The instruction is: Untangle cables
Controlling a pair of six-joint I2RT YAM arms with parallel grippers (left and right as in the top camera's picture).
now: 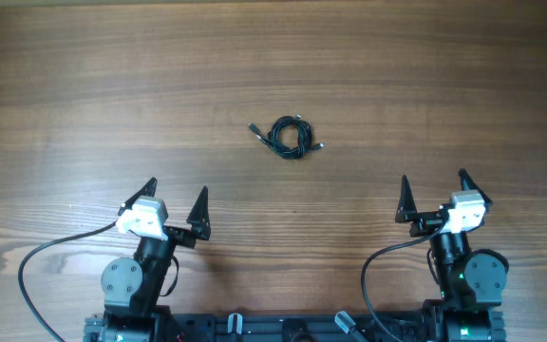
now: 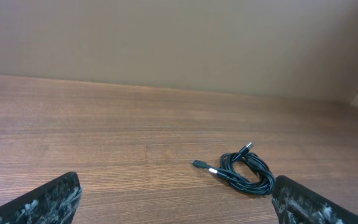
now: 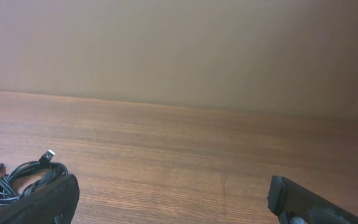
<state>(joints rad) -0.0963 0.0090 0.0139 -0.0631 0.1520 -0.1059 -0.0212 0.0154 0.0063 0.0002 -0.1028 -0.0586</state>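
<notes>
Claw check, overhead: left claw and right claw spread wide, holding nothing. I see the cables coiled in one small bundle on the counter, well apart from both. Left wrist view — bundle ahead, toward the right. Right wrist view — bundle at lower left.

No text, label, brand, number or sign can be read on anything in these three views.

Overhead faces straight down; both low wrist views share cables.
</notes>
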